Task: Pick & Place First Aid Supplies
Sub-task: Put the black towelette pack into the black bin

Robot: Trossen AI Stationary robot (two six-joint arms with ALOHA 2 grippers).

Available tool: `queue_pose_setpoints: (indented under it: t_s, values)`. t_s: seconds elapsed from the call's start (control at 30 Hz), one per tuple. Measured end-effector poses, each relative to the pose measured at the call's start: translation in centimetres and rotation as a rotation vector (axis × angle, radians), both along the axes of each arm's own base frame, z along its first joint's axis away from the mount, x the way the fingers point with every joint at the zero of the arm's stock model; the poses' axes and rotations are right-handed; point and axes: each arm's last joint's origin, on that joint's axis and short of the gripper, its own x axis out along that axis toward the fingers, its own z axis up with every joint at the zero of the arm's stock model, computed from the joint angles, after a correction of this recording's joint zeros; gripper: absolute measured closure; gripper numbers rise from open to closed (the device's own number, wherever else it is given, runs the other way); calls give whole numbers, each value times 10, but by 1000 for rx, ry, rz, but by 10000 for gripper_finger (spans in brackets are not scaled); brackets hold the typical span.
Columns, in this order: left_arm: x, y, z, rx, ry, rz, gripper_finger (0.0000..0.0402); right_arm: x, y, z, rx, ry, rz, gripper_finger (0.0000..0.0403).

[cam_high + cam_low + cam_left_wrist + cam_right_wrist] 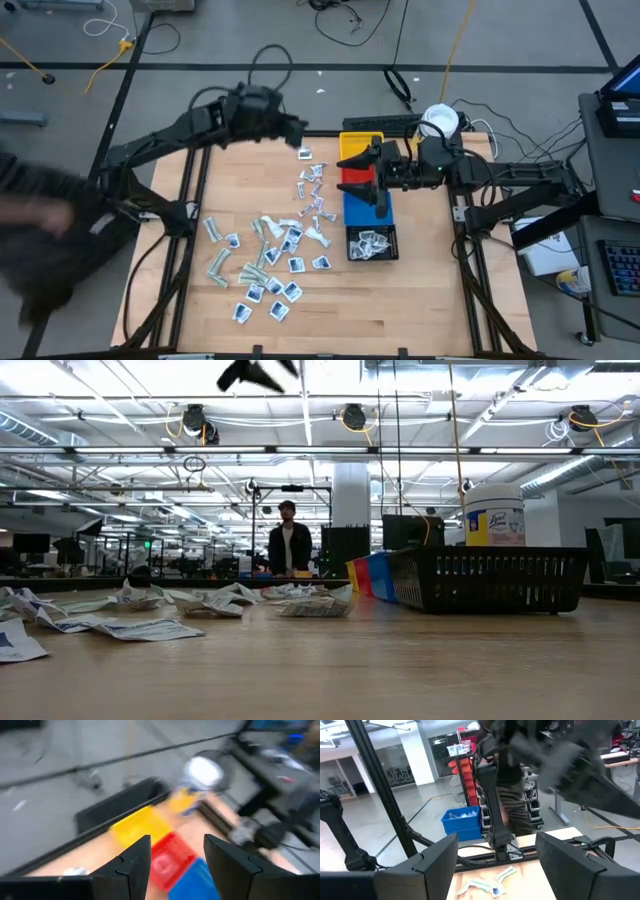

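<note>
Here the left gripper [300,128] is hanging above the far edge of the table [420,300], its two dark fingers [135,862] standing apart with nothing between them, and through the gap its wrist camera is looking down on the yellow bin [137,825], the red bin [167,857] and the blue bin [197,880]. The right gripper [372,178] is reaching in over that same row of bins, roughly above the red one, and its fingers [437,857] are also spread wide and holding nothing. The first aid supplies [270,255] are lying scattered across the wooden top, well apart from both grippers and below them: white squares with blue marks, pale green long wrappers and small sachets, spread in a loose band from near the left gripper down toward the near left corner. A few more packets are sitting inside the black bin [372,243], which is ending the row just beyond the blue bin. Behind the bins a big white jar [493,513] is standing upright at the far right of the table; its yellow label is carrying a blue logo (too small to read with certainty). In the low view a person [290,545] is standing in the room behind the table.
</note>
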Motion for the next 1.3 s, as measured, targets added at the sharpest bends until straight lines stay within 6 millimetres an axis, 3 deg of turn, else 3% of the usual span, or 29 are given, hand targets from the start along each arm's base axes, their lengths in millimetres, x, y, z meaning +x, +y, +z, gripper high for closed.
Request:
queue_pose_setpoints:
  t_s: [0.2, 0.37, 0.57, 0.73, 0.87, 1.17, 1.3]
  values:
    - [-12, 57, -19, -142, 21, 235, 213, 0, 0, 1, -32, -7, 0, 144]
    - [-35, 99, -41, -302, 108, 347, 213, 0, 0, 1, -55, -12, -1, 144]
    - [-56, 133, -86, -582, 329, 419, 213, 0, 0, 1, -84, -16, -2, 144]
    - [-63, 145, -125, -780, 560, 435, 213, 0, 0, 1, -90, -16, -2, 144]
    - [-60, 150, -142, -838, 646, 417, 213, 0, 0, 1, -100, -17, -2, 144]
    - [-31, 157, -157, -829, 526, 381, 215, 0, 0, 1, -100, -17, -2, 144]
    - [-15, 158, -167, -830, 488, 376, 239, -1, 0, 2, -104, -25, 0, 144]
